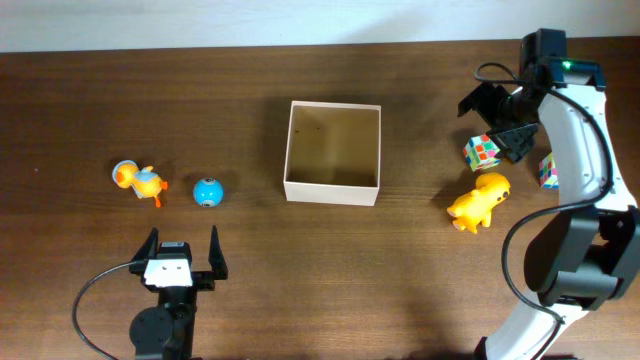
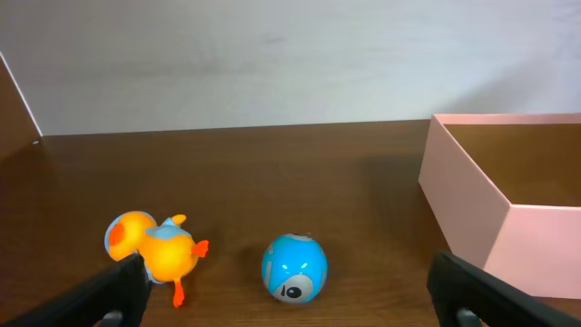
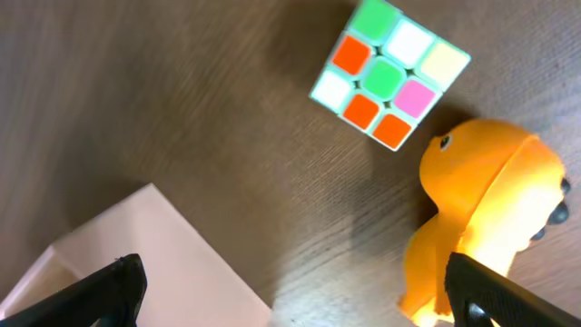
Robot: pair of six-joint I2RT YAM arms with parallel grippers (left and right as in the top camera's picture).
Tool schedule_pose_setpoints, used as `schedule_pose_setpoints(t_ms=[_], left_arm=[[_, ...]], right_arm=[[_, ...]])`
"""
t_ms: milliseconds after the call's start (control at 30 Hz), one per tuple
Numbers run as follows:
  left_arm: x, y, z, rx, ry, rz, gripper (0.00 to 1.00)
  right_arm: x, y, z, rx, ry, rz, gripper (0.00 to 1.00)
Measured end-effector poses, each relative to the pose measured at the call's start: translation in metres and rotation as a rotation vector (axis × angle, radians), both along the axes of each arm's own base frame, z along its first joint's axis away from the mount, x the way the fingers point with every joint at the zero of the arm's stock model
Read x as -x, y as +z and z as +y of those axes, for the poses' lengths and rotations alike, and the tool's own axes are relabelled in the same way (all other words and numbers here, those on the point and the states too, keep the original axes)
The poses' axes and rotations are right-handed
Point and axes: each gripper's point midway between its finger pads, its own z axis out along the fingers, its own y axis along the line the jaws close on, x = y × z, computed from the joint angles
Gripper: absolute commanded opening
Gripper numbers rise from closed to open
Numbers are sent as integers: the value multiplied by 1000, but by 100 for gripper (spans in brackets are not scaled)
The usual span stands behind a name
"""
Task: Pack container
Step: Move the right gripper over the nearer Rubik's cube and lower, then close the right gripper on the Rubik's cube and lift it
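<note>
**Both jaws gape empty, square cream-white cardboard container point(image 1: 332, 192) between them.**
Thin walls look light, crushable; pinch one wall.

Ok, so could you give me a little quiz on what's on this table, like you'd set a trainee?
1. True or false: the container already holds a toy.
2. Which toy lies nearest the left tool? A: the blue ball. B: the colourful cube. C: the yellow animal.
3. How many toys lie on the same side of the container as the left tool?
Key: 1 false, it is empty. 2 A; the colourful cube and yellow animal lie beyond the container. 3 two, the blue ball and the orange duck.
</note>
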Motion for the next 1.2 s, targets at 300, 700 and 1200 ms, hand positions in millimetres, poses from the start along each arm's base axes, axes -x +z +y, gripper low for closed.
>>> schedule_pose_setpoints(t_ms=[300, 700, 1200], left_arm=[[0, 0, 0, 0, 0, 0, 99], [0, 0, 0, 0, 0, 0, 99], [0, 0, 0, 0, 0, 0, 99]], right_arm=[[-15, -2, -16, 37, -182, -28, 99], [-14, -51, -39, 61, -265, 61, 99], [-17, -102, -43, 61, -266, 139, 96]])
